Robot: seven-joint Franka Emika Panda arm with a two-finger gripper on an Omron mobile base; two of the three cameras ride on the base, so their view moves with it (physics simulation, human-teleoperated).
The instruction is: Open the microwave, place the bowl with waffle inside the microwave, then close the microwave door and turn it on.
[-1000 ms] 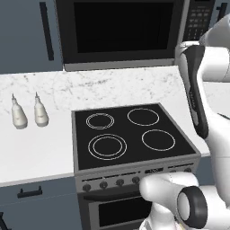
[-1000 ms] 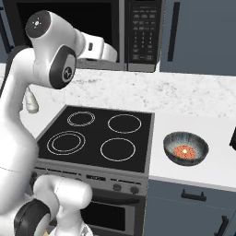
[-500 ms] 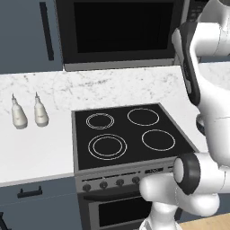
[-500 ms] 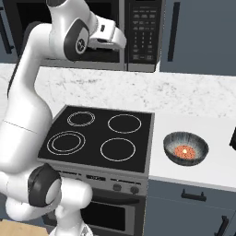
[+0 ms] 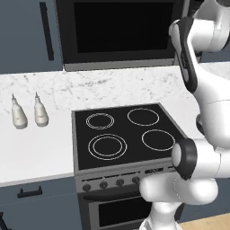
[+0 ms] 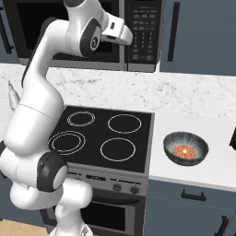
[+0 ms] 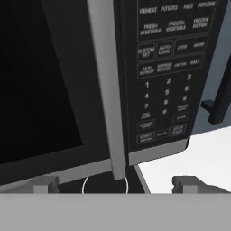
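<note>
The microwave [image 6: 92,32] hangs above the stove with its door [image 7: 40,81] shut; the dark glass and steel frame fill the left of the hand view. The black keypad panel [image 7: 167,76] is to the right of the frame. My gripper [image 7: 116,185] is open, its fingertips [image 7: 43,184] wide apart and empty, close in front of the door's right edge. In the right base view my hand [image 6: 117,31] is raised at that seam. The dark grey bowl [image 6: 185,147] rests on the counter right of the stove, holding the orange-brown waffle [image 6: 184,151].
A black stove [image 5: 123,134] with four ring burners lies under the microwave. Two pale bottles [image 5: 29,114] stand on the marble counter at left. Dark blue cabinet doors [image 6: 198,37] with black bar handles flank the microwave. A dark object [image 6: 233,138] sits at the right edge.
The arm has lifted and swung the hand up and to the right, from in front of the door glass to its right edge by the keypad. The bowl has stayed put.
</note>
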